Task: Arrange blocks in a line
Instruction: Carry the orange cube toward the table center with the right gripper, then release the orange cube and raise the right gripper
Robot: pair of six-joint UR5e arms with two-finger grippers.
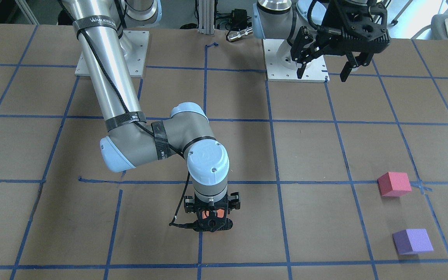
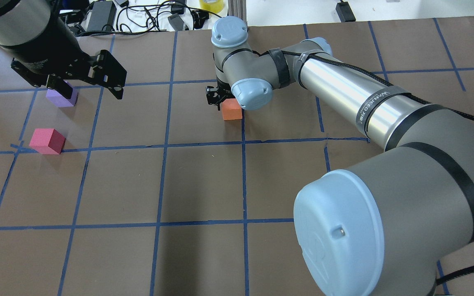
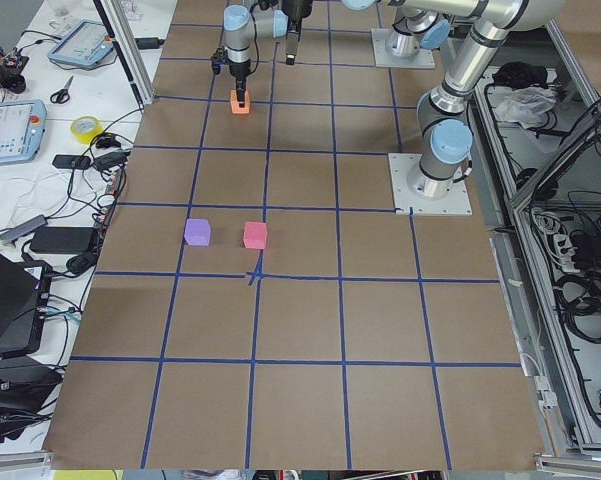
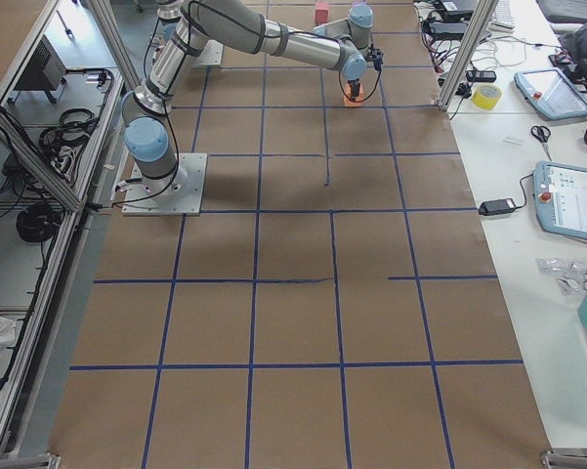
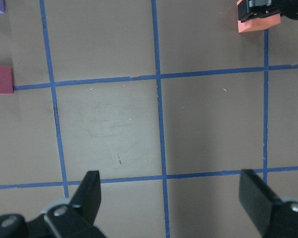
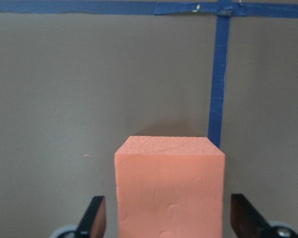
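The orange block (image 2: 232, 110) sits on the brown table near the middle, beside a blue tape line. My right gripper (image 2: 220, 96) is lowered over it. In the right wrist view the block (image 6: 168, 188) stands between the fingers (image 6: 93, 215) with a gap on each side, so the gripper is open. The pinkish-red block (image 2: 47, 140) and the purple block (image 2: 62, 98) lie apart at the table's left. My left gripper (image 2: 89, 88) hangs open and empty, high above the table, far from the purple block.
Blue tape lines (image 2: 163, 144) grid the brown table. The two arm base plates (image 1: 296, 60) stand at the robot's side. Cables and devices (image 2: 146, 16) lie beyond the far edge.
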